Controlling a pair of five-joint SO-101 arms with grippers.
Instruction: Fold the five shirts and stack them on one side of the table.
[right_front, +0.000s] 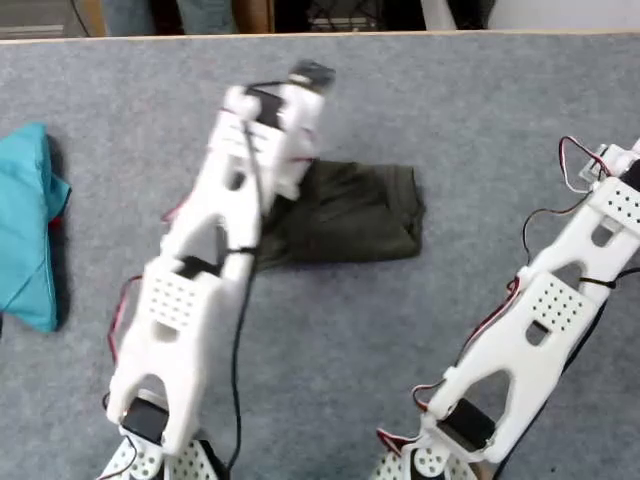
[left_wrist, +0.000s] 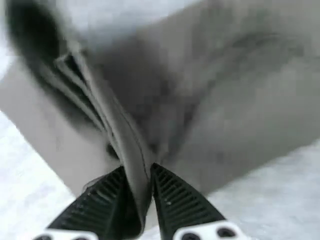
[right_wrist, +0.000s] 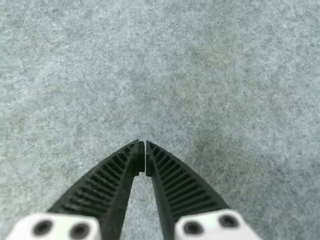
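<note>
A dark olive shirt (right_front: 350, 212) lies folded in the middle of the grey table. The left arm reaches over its left end. In the left wrist view my left gripper (left_wrist: 136, 172) is shut on a fold of the dark shirt (left_wrist: 210, 100), the cloth pinched between its black fingers (left_wrist: 177, 197). A folded teal shirt (right_front: 28, 222) rests at the table's left edge. The right arm (right_front: 560, 290) stands at the right side of the table, and my right gripper (right_wrist: 145, 147) is shut with nothing in it, hanging over bare grey carpet-like surface.
The table's far edge (right_front: 320, 35) runs along the top of the high view. Red and black cables hang from both arms. Open grey table (right_front: 500, 130) lies between the dark shirt and the right arm.
</note>
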